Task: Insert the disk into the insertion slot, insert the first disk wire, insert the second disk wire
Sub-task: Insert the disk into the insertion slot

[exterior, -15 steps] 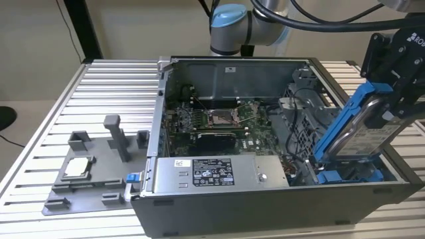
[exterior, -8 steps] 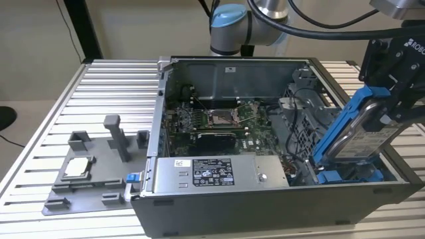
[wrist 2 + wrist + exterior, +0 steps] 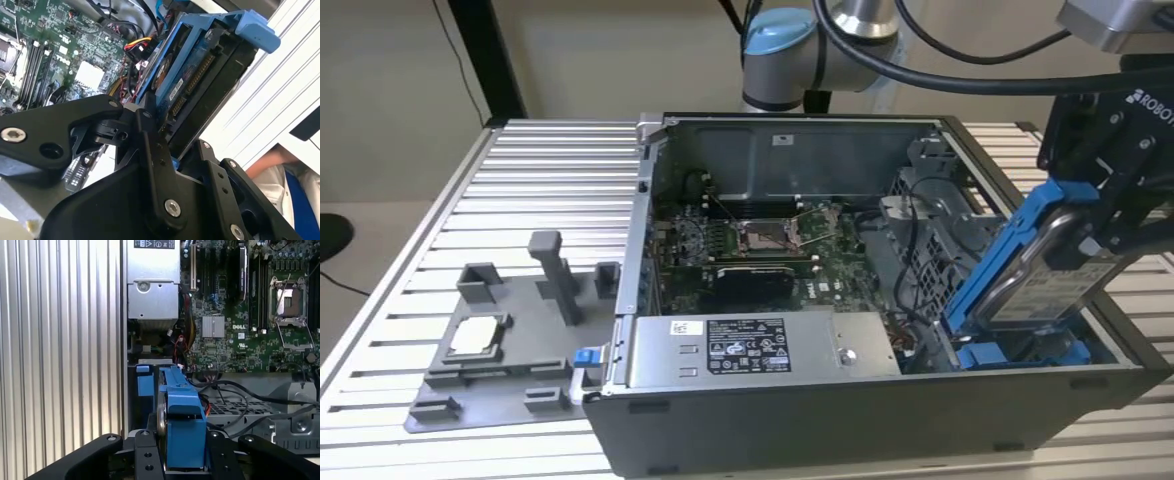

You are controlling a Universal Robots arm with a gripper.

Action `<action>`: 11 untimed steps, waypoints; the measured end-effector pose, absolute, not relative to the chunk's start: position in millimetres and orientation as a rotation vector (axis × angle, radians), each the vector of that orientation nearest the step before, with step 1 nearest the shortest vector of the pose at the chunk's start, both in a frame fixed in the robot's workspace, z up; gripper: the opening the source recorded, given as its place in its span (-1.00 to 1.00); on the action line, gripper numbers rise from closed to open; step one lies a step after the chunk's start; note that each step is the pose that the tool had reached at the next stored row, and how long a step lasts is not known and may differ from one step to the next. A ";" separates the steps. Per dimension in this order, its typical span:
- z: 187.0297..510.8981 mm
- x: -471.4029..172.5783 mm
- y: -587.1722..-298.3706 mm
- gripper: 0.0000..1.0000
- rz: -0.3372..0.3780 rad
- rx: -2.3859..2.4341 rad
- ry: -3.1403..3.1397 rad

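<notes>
The disk [image 3: 1047, 285] is a silver drive in a bright blue frame. It hangs tilted at the exterior view's right, over the front corner of the open computer case [image 3: 854, 415]. My gripper [image 3: 1105, 228] is shut on its upper part, one black finger on each flat side. The disk's lower end is still above the insertion slot [image 3: 1021, 352], where blue guides show beside it. In the first wrist view the disk [image 3: 181, 407] stands edge-on between the fingers [image 3: 145, 455], above the slot's blue guide [image 3: 144, 385]. The second wrist view shows the disk's connector edge [image 3: 197, 80].
A grey power supply box [image 3: 761, 345] sits at the case's front, and the motherboard with its processor socket [image 3: 767, 235] lies behind it. Loose cables [image 3: 235, 390] run beside the bay. A grey fixture plate [image 3: 494, 345] with posts lies on the ribbed table. A person's hand [image 3: 272, 162] is nearby.
</notes>
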State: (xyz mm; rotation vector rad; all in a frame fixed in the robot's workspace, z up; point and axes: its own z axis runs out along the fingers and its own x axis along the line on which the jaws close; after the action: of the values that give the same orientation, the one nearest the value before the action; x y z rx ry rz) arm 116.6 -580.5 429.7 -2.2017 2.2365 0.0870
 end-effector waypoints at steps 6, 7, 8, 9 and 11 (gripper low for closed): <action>426.2 116.7 -580.5 -1.00 0.087 -2.202 2.237; 425.5 116.6 -580.6 -1.00 0.087 -2.202 2.237; 424.8 116.6 -580.6 -1.00 0.087 -2.202 2.237; 424.0 116.6 -580.6 -1.00 0.087 -2.202 2.237; 422.4 116.5 -580.6 -1.00 0.087 -2.202 2.237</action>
State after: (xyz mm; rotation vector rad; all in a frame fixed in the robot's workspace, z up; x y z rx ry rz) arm 116.5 -580.6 422.4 -2.2017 2.2370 0.0869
